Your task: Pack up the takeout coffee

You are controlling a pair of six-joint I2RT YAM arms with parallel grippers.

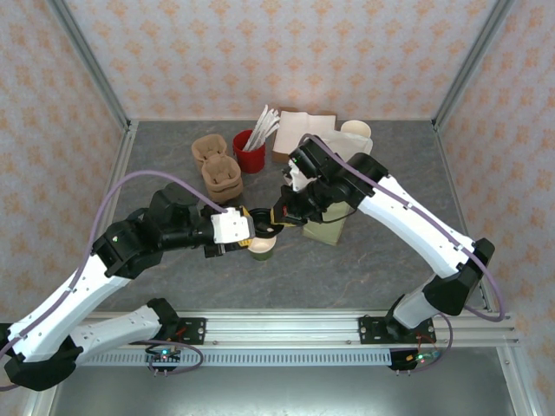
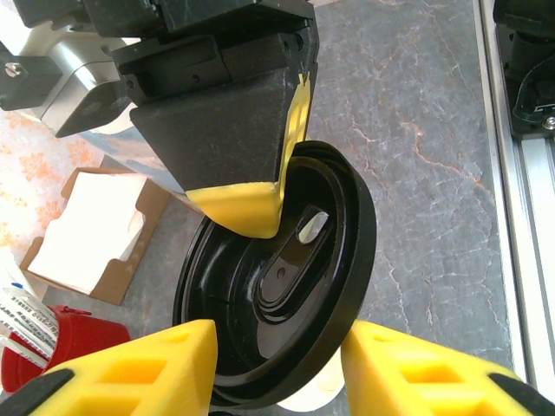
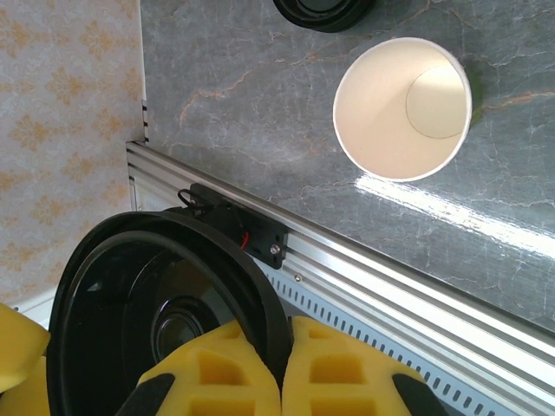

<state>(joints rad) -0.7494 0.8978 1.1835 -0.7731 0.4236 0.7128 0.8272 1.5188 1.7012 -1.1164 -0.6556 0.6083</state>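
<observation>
The takeout coffee cup (image 3: 403,108) stands open on the counter (image 3: 260,104), unlidded and unpacked. Right pincer (image 3: 284,364) clamps the black lid (image 2: 277,286) by its rim. Left pincer (image 2: 277,364) straddles that lid, and I cannot tell whether it has a grip. Lidding and packing evidently remain.

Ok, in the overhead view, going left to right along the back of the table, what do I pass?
First the brown pulp cup carriers, then the red cup of white packets, the cardboard box of napkins, the cream cup.
</observation>
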